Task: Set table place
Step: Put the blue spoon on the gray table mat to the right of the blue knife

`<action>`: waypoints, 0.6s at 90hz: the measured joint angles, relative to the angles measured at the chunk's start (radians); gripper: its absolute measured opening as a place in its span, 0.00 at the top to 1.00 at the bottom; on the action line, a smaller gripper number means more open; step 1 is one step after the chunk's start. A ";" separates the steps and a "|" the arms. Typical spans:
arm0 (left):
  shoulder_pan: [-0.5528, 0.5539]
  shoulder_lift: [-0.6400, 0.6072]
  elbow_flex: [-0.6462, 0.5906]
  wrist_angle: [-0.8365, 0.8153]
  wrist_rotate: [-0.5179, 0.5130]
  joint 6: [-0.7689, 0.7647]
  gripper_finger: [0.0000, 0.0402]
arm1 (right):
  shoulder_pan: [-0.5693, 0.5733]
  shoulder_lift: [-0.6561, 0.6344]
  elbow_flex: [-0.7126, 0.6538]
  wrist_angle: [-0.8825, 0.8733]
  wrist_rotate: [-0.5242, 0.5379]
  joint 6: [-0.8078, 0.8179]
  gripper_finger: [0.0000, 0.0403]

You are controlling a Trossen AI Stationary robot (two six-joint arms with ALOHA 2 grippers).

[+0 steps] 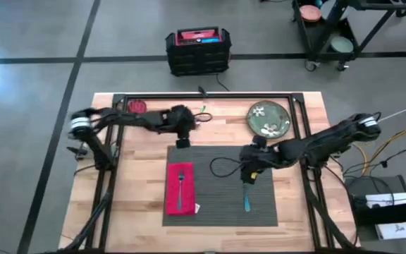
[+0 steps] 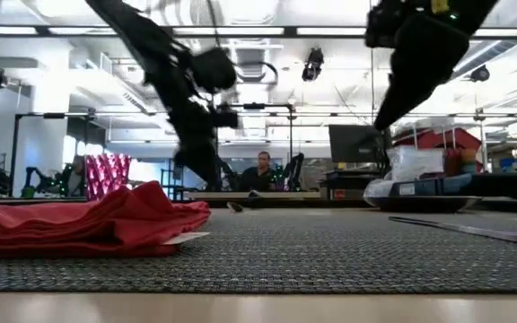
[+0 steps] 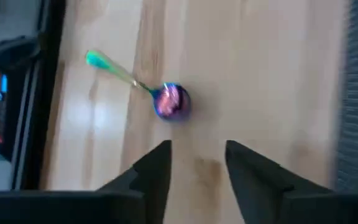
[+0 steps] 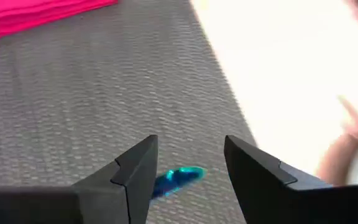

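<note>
The dark grey ribbed placemat (image 1: pixel 220 185) lies flat on the near middle of the light wooden desk (image 1: pixel 141 204), with a red napkin (image 1: pixel 180 188) on its left part and a fork (image 1: pixel 180 185) resting lengthwise on the napkin. On the placemat's right part lies a utensil with a blue handle (image 1: pixel 246 201). The right gripper (image 1: pixel 248 176) hangs above the placemat just over that utensil, its jaws open and holding nothing; in the right wrist view the blue handle (image 4: pixel 178 178) shows between the two dark fingers (image 4: pixel 133 177). The left gripper (image 1: pixel 182 142) hovers over bare wood just beyond the placemat's far edge, jaws open and empty. A spoon with a green handle (image 3: pixel 138 87) lies on the wood near it, apart from the fingers (image 3: pixel 156 174). A green patterned plate (image 1: pixel 268 118) sits on the desk beyond the placemat's far right corner. A person (image 2: pixel 260 172) sits in the room behind.
</note>
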 joint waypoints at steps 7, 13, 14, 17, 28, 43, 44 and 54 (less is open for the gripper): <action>0.010 0.070 0.050 -0.003 0.000 0.054 0.59 | -0.003 -0.038 -0.050 0.001 0.015 0.039 0.58; 0.014 0.113 0.087 -0.003 0.000 0.081 0.58 | -0.003 -0.057 -0.089 0.001 0.016 0.085 0.59; 0.014 0.120 0.092 -0.003 0.000 0.083 0.58 | -0.003 -0.058 -0.094 0.002 0.016 0.091 0.59; 0.014 0.136 0.105 -0.004 0.000 0.094 0.58 | -0.003 -0.061 -0.110 0.005 0.016 0.112 0.60; 0.018 0.188 0.152 -0.002 -0.011 0.106 0.60 | -0.002 -0.061 -0.162 0.016 0.015 0.154 0.61; 0.033 0.242 0.193 -0.036 -0.008 0.067 0.66 | -0.002 -0.055 -0.199 0.062 0.015 0.178 0.63; 0.033 0.244 0.195 -0.038 -0.008 0.067 0.67 | -0.002 -0.055 -0.200 0.064 0.015 0.181 0.63; 0.034 0.249 0.199 -0.044 -0.008 0.056 0.73 | -0.002 -0.056 -0.205 0.060 0.015 0.183 0.65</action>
